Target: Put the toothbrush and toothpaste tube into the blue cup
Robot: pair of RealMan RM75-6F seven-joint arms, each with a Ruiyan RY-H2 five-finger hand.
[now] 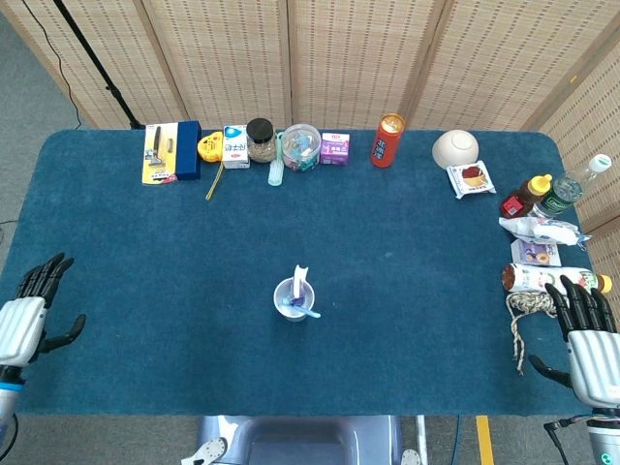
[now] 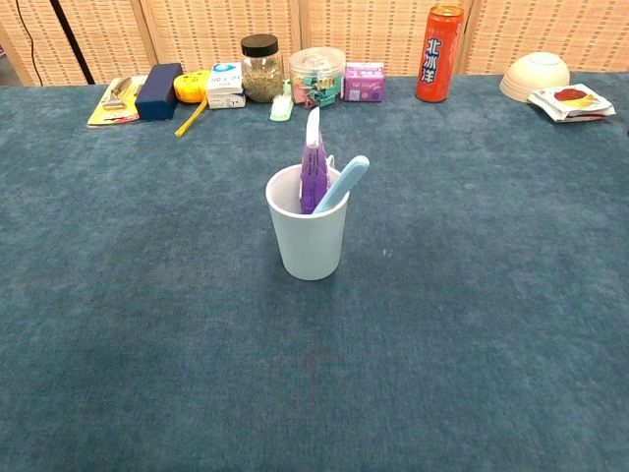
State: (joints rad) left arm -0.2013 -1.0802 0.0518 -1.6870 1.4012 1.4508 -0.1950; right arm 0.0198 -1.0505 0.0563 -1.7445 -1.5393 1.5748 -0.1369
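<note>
The pale blue cup (image 2: 309, 234) (image 1: 294, 299) stands upright in the middle of the table. A purple toothpaste tube (image 2: 314, 165) (image 1: 299, 283) and a light blue toothbrush (image 2: 344, 183) (image 1: 306, 312) stick up out of it, leaning on the rim. My left hand (image 1: 27, 313) hangs at the table's near left corner, fingers spread, holding nothing. At the near right edge my right hand (image 1: 585, 341) is also spread and holds nothing. Neither hand shows in the chest view.
Along the far edge stand a razor pack (image 1: 159, 153), a blue box (image 1: 188, 149), a jar (image 1: 260, 139), a clip tub (image 1: 301, 146), a red can (image 1: 387, 140) and a bowl (image 1: 454, 148). Bottles, snack packets and a rope coil (image 1: 523, 308) crowd the right edge.
</note>
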